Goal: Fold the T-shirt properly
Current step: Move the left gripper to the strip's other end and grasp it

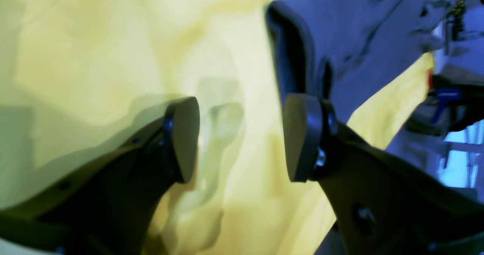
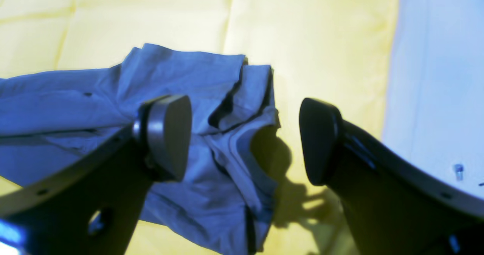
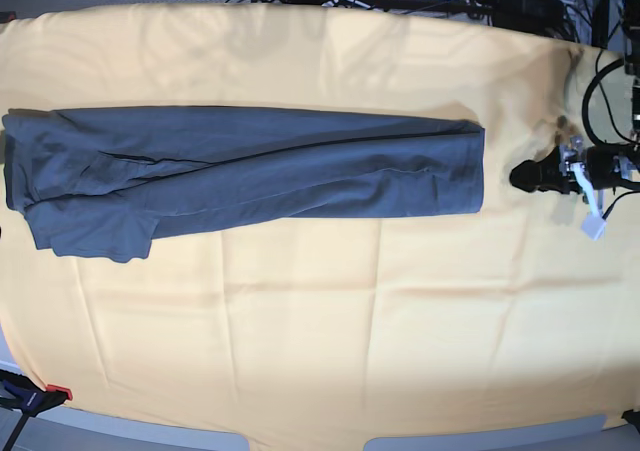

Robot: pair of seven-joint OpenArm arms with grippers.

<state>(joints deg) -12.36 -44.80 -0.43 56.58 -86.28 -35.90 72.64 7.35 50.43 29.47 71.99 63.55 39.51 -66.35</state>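
- We see the dark blue T-shirt (image 3: 290, 176) lying on the yellow cloth (image 3: 400, 311) that covers the surface, gathered into a long, narrow strip running across the base view.
- At the end on our right side, the strip spreads wider, and a short flap of fabric sticks out from it on the lower side of the base view.
- Along the middle we can make out overlapping layers, with a long slanting fold edge and several creases.
- The end on our left side is narrower and finishes in a fairly straight edge.
- Our left pincer (image 1: 242, 139) has its fingers apart with nothing between them; it is near that narrower end, not touching it.
- Our right pincer (image 2: 245, 139) also has its fingers apart, above the wider, rumpled end, and it grips none of the fabric.
- Under the right pincer we see wrinkled folds, a dark gap between layers and a raised edge casting a shadow on the cloth.
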